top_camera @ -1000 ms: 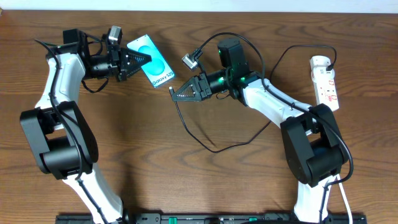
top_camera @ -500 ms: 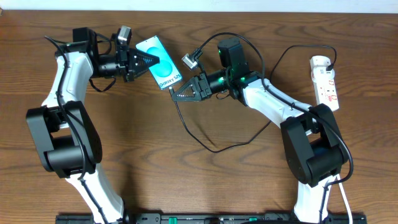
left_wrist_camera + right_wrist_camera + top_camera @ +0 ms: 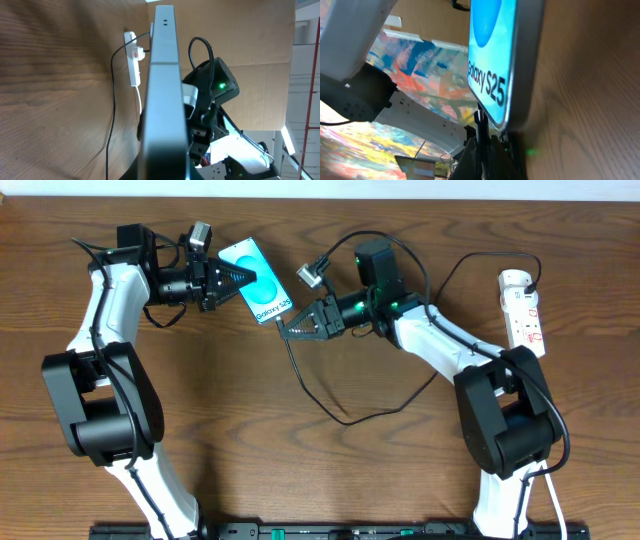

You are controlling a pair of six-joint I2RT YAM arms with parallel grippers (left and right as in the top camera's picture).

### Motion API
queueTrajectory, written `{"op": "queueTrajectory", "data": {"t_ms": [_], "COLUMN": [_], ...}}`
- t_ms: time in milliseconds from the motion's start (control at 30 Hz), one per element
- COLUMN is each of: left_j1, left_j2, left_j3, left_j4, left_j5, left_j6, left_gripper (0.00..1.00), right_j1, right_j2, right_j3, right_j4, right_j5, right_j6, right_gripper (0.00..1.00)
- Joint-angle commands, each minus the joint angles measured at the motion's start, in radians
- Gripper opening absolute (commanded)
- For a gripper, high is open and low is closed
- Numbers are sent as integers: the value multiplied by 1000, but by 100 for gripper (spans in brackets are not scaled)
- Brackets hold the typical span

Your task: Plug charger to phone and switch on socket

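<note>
Compared with a second ago, the left pincer [image 3: 240,278] has carried the phone [image 3: 262,292] toward 3 o'clock, closer to the right arm. Over the last half second it has kept its place. The right pincer [image 3: 288,332] has edged slightly toward 3 o'clock in that half second. Its tip now sits just off the phone's lower corner, at about the phone's 5 o'clock, and whether they touch cannot be told from overhead.

The left pincer is clamped on the phone, which it holds at roughly 11 o'clock from the middle of the bench [image 3: 300,480]. The right pincer is closed on the charger [image 3: 340,415]. The thin black cable drops from the pincer's tip, loops toward 6 o'clock and runs back up toward the socket [image 3: 524,308]. The socket lies at the bench's 2 o'clock edge, well apart from both arms.

Overhead shows the phone's blue-teal screen and white label strip. The left wrist view shows only its pale grey-blue edge, running up the middle of the frame, with two small holes near the top. Beyond that edge are the socket at 11 o'clock and a green light [image 3: 218,86] on the right arm at 3 o'clock.

The right wrist view sees the screen from very near, with the "Galaxy S25" lettering legible. The phone's bottom edge hangs just above a thin black stem rising from the pincer's own fingers. Overhead cannot resolve that gap.
</note>
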Motion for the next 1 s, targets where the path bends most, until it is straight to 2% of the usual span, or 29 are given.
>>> {"op": "queueTrajectory", "data": {"t_ms": [0, 967], "left_j1": [3, 3], "left_j2": [-5, -5], "left_j3": [16, 16], "left_j4": [1, 10], "left_j5": [56, 55], "left_j6": [-5, -22], "left_gripper": [7, 7], "right_j1": [-11, 6], "right_j2": [1, 1], "right_j3": [8, 8], "right_j4": [0, -30], "right_j5": [-30, -112], "right_j6": [-6, -24], "right_gripper": [1, 1]}}
